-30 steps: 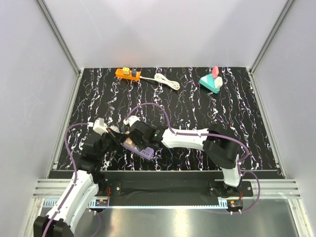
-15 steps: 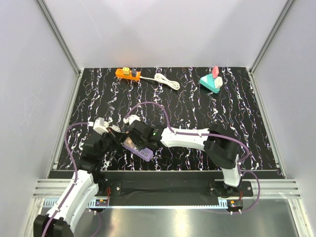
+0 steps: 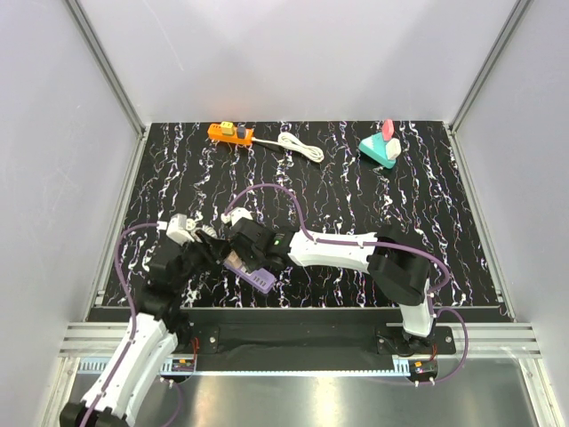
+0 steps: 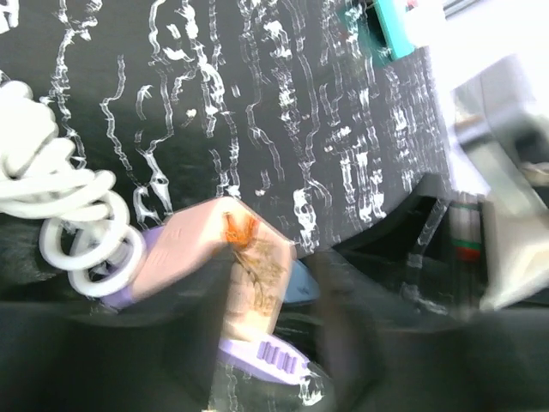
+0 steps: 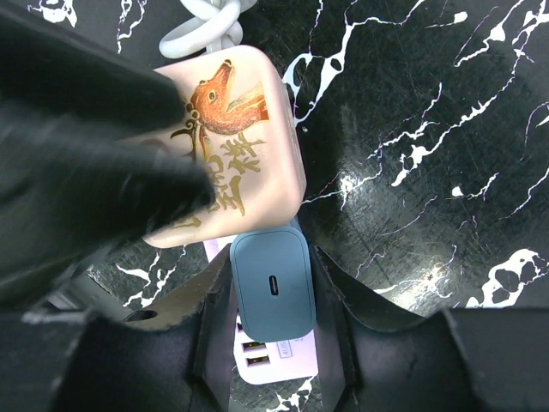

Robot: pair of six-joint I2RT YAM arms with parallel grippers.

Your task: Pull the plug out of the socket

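Observation:
The socket is a purple power strip lying near the table's front left. Two plugs stand in it: a pink plug with a deer picture and a blue plug. My right gripper is shut on the blue plug, one finger pressed to each side. My left gripper comes in from the left, blurred, jaws apart. One dark finger lies over the pink plug and the other beside it.
The socket's white cord coils behind the pink plug. At the back stand an orange power strip with a white cable and a teal block with pink pieces. Purple arm cables loop over the middle.
My left gripper's jaws have gone from shut to apart, and its wrist has barely moved. The right gripper has kept its hold on the blue plug.

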